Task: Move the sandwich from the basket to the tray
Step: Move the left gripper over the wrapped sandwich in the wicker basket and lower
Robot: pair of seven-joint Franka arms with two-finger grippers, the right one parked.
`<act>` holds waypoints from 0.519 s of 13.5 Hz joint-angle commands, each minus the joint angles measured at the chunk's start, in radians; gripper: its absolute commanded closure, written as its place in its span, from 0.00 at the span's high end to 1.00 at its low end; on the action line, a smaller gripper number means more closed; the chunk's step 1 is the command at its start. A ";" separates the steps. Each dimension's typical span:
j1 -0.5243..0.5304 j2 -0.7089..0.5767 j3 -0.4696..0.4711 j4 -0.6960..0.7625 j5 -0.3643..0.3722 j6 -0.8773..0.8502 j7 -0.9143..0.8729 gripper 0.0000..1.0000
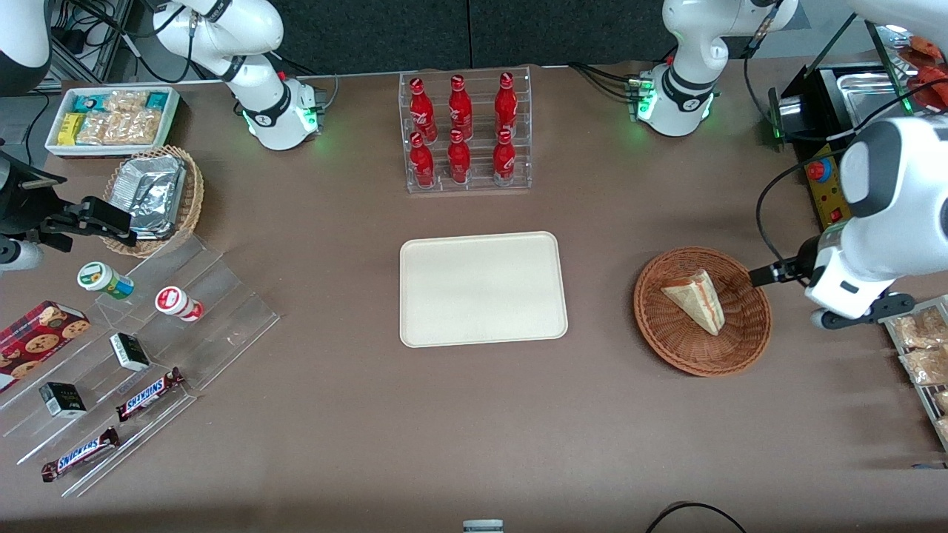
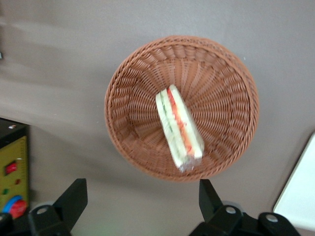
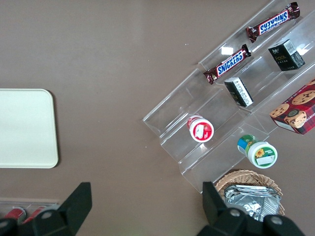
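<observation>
The sandwich (image 1: 695,300), a pale wedge with red and green filling, lies in the round reddish-brown basket (image 1: 666,348). In the left wrist view the sandwich (image 2: 179,129) rests across the middle of the basket (image 2: 128,128), cut edge up. The cream-white tray (image 1: 481,289) lies flat and bare beside the basket, toward the parked arm's end; its corner shows in the left wrist view (image 2: 300,191). My left gripper (image 1: 859,312) hovers above the table beside the basket, toward the working arm's end. It is open and empty (image 2: 141,201).
A clear rack of red bottles (image 1: 464,133) stands farther from the camera than the tray. A yellow control box (image 1: 826,185) and a rack of snack packets (image 1: 922,355) flank my arm. A stepped acrylic shelf (image 1: 148,348), a foil basket (image 1: 152,198) and a snack bin (image 1: 111,118) are at the parked arm's end.
</observation>
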 commanded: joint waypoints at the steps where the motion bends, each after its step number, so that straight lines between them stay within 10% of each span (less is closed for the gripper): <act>1: -0.011 -0.029 0.003 -0.130 -0.016 0.152 -0.140 1.00; 7: -0.074 -0.049 0.001 -0.408 -0.014 0.491 -0.347 1.00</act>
